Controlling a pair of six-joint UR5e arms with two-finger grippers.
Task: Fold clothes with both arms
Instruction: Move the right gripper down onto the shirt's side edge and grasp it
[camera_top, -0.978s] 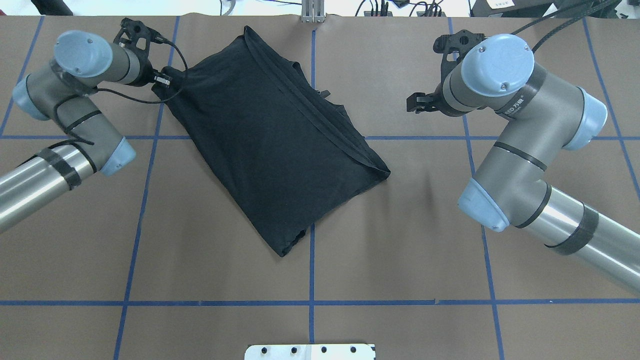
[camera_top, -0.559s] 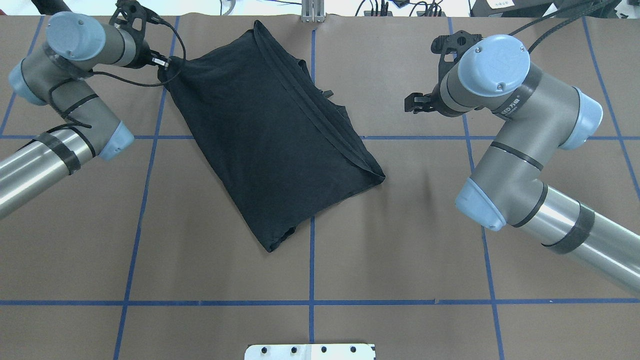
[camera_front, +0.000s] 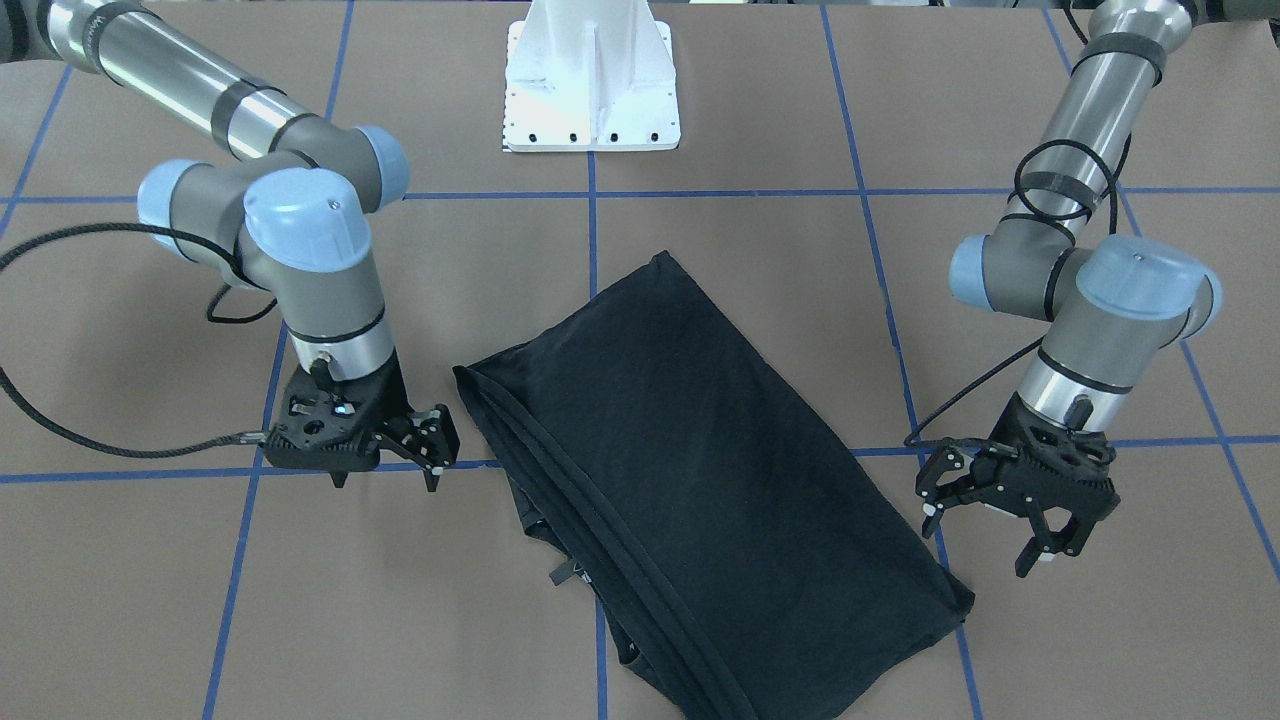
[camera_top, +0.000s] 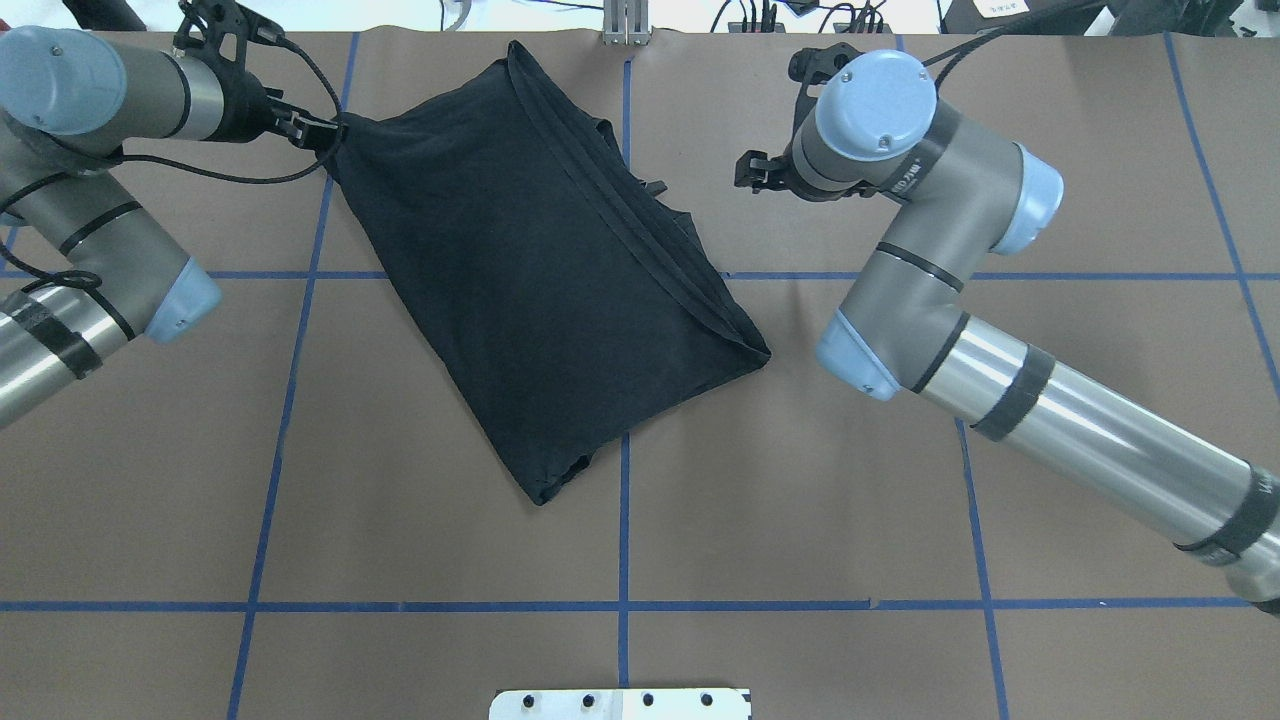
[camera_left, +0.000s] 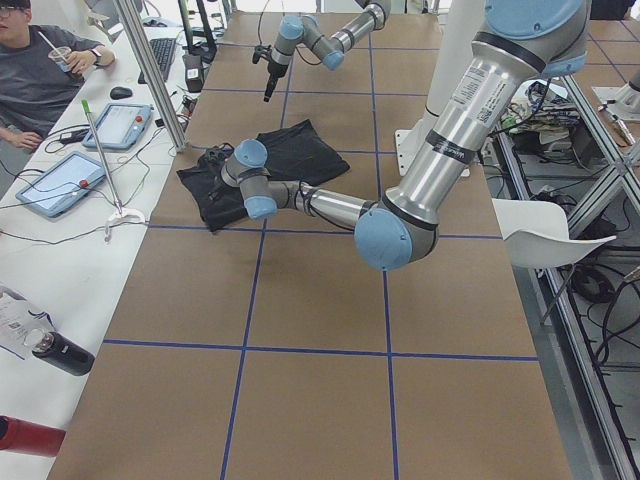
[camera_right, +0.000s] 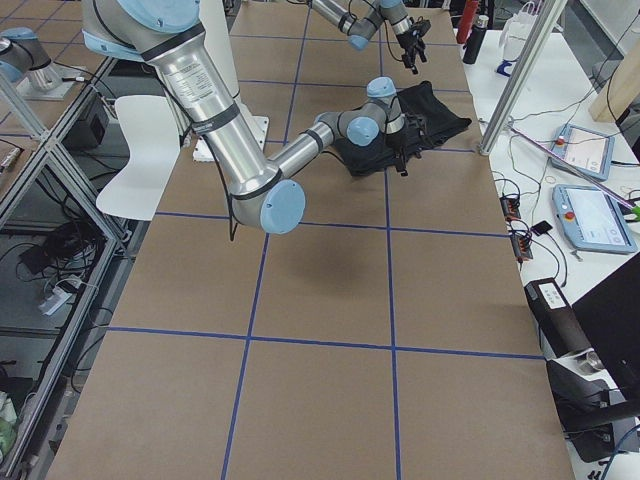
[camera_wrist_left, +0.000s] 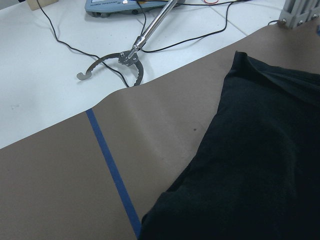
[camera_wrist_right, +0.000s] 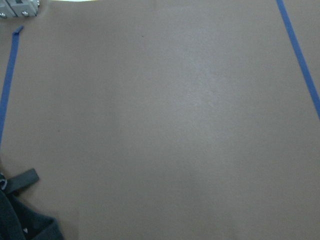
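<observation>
The black T-shirt (camera_top: 540, 270) lies folded and slanted on the brown bench (camera_top: 400, 560), plain side up, between my two arms. My left jaws hang spread just beside its far left corner, holding nothing. My right jaws hover over bare bench near the shirt's layered edge; they are spread wide.

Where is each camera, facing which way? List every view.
Front-facing: across the table, facing the robot, steeply down on the T-shirt; right arm and right hand at left, left arm and left hand at right.
Overhead: behind the robot, forward and down; left arm at left.
Exterior left: table's end; left arm near.
Exterior right: opposite end; right arm near.
Left wrist: down on the T-shirt's corner; no hand shows.
Right wrist: bare table, T-shirt scrap; no hand.
Shared: all six show the T-shirt.
</observation>
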